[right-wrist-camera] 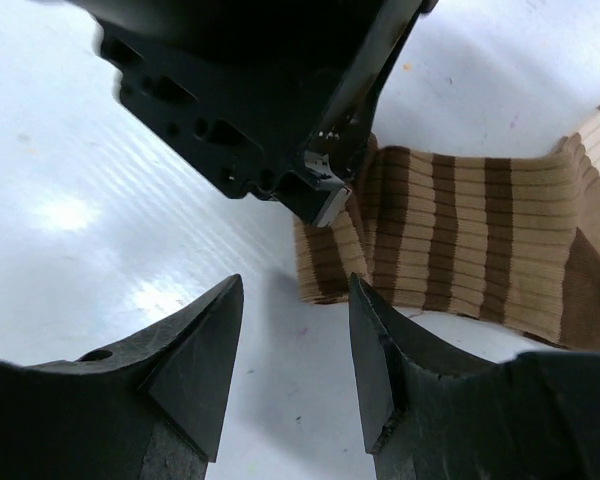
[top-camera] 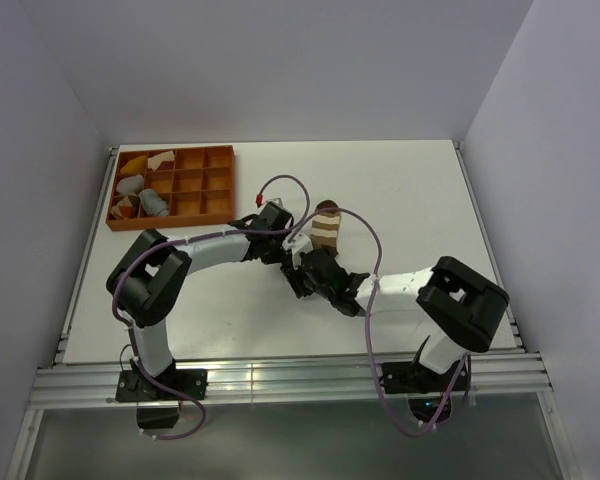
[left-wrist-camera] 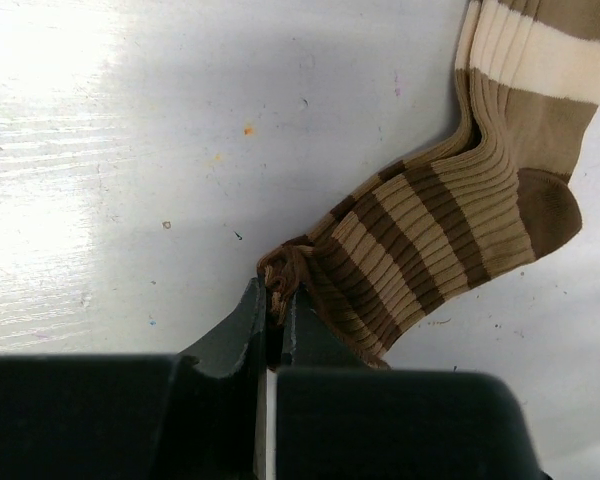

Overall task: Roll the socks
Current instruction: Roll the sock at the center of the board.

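Near the middle of the counter (top-camera: 420, 190), your left pincer (left-wrist-camera: 277, 300) is pinched tight on the bunched end of the brown striped sock (left-wrist-camera: 450, 230). Your right pincer (right-wrist-camera: 295, 300) is partly open just beside that end, holding nothing.

Robotics lab cell, plain white walls (top-camera: 280, 60), aluminium-railed white table (top-camera: 420, 200)

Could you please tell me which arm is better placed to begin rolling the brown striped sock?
Left, probably. The left gripper has its jaws shut on the end of the brown striped sock, so it could turn that end over. The right gripper hangs beside it, jaws open and empty.
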Tool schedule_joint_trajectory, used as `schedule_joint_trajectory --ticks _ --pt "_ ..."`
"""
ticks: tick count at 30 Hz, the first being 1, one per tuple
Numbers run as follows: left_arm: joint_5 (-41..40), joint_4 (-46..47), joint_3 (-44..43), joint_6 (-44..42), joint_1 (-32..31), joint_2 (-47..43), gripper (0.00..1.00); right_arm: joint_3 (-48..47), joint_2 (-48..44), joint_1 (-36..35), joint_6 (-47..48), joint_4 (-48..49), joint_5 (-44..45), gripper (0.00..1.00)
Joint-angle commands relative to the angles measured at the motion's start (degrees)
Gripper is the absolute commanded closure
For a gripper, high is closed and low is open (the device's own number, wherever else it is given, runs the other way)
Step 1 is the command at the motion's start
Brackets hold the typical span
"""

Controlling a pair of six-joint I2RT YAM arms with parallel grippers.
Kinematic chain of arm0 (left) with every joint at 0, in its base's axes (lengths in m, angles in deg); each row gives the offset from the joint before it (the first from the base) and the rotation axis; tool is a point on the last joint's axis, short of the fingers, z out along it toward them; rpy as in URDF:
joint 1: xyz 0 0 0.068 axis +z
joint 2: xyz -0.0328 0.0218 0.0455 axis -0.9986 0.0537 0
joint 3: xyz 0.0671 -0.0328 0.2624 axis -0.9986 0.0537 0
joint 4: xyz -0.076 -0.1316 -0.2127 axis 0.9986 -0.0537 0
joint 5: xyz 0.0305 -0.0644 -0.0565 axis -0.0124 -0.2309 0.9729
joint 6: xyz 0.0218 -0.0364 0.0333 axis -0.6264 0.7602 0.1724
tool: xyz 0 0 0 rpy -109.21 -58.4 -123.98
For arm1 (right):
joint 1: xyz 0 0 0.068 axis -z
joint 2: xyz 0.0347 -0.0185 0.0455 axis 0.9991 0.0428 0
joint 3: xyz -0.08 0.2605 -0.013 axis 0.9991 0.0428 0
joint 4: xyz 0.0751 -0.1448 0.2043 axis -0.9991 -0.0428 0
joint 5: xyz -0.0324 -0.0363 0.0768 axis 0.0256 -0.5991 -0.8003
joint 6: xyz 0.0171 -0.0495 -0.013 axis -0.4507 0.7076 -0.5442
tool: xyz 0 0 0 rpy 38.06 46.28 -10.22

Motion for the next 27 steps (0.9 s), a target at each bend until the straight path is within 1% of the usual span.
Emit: schedule_joint_trajectory --ticks 1,5,8,11,12,13,14,15,17,18,21,24,27 --pt "0.68 -2.68 -0.86 -1.64 -0.67 1.58 1.0 -3.0 2.81 -1.4 3.24 2.38 5.61 0.46" --pt "1.12 -2.42 -0.77 -1.55 -0.67 1.67 1.0 -4.06 5.62 -2.37 3.5 3.34 7.63 0.46" --pt "1.47 -2.33 -0.86 -1.37 -0.67 1.93 1.0 -5.29 7.38 -3.34 3.5 2.73 9.13 0.48" --pt "1.82 -1.98 -0.69 -1.11 -0.58 1.93 1.0 -5.91 8.79 -4.13 3.5 2.03 10.18 0.55" --pt "2.0 -1.81 -0.6 -0.94 -0.67 1.93 1.0 -6.0 9.66 -4.31 3.5 1.76 10.45 0.63" --pt "2.26 -1.72 -0.42 -0.85 -0.67 1.85 1.0 -6.52 10.02 -4.22 3.16 0.72 10.45 0.67" --pt "2.18 -1.54 -0.42 -0.76 -0.58 1.85 1.0 -6.61 10.28 -4.22 2.89 0.27 10.36 0.69" --pt "2.26 -1.54 -0.42 -0.67 -0.58 1.85 1.0 -6.44 10.11 -4.31 2.11 -0.08 10.19 0.7" --pt "2.18 -1.71 -0.68 -0.67 -0.58 2.02 1.0 -5.56 9.06 -4.4 1.14 0.09 10.01 0.67" --pt "2.18 -1.89 -0.86 -0.93 -0.58 2.2 1.0 -4.86 6.96 -4.4 0.44 0.61 9.92 0.59" --pt "2.35 -1.89 -1.04 -0.93 -0.58 2.37 1.0 -2.4 2.13 -4.05 0.08 2.37 8.96 0.45" --pt "2.44 -1.89 -0.86 -0.93 -0.58 2.37 1.0 -1.08 -1.49 -3.43 0.25 3.52 6.94 0.38" --pt "2.53 -1.89 -0.51 -1.02 -0.58 2.11 1.0 -1.07 -3.08 -1.86 0.6 4.75 4.56 0.37"
